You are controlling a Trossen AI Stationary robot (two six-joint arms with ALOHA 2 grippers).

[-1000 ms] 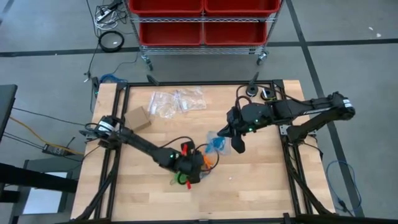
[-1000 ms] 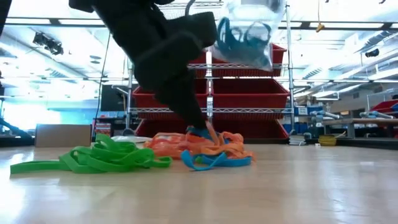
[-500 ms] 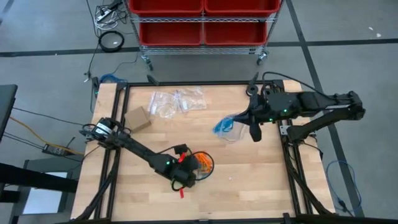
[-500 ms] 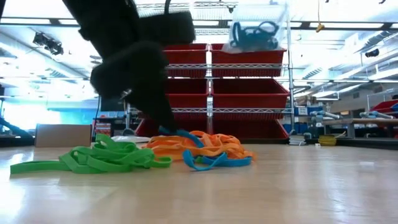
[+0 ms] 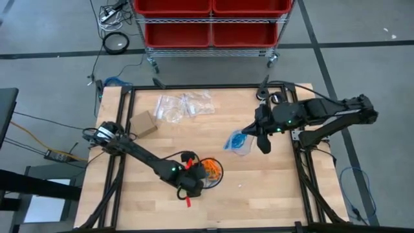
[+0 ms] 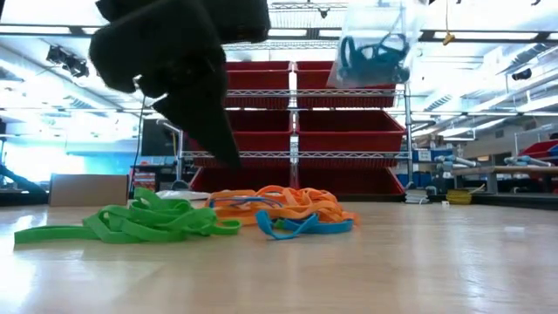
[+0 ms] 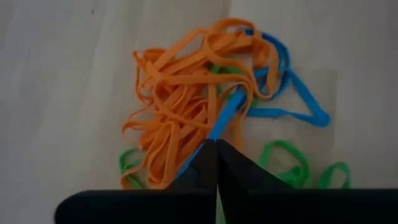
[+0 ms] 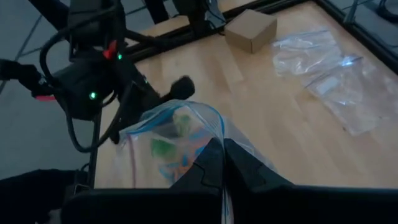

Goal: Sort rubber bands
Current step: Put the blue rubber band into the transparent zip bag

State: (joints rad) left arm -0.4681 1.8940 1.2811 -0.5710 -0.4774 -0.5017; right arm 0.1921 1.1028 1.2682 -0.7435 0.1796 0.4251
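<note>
Left end effector [image 7: 216,144] holds nothing; right end effector [image 8: 222,146] clamps a part-filled bag [image 8: 175,138]; the tangled rubber bands [image 6: 183,216] remain unsorted on the surface [image 5: 259,181].

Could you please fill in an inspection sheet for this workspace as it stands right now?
Surface: wooden table, bare in front.
Job's things: orange rubber bands tangled with blue bands; green bands beside them; more blue bands in a clear bag.
Clutter: cardboard box, empty clear bags at the table's back.
Grippers: left gripper nearly shut and empty over the clump; right gripper shut on the clear bag's edge, holding it in the air.
Cables: black cables on the floor behind.
Surroundings: wire rack with red bins.
</note>
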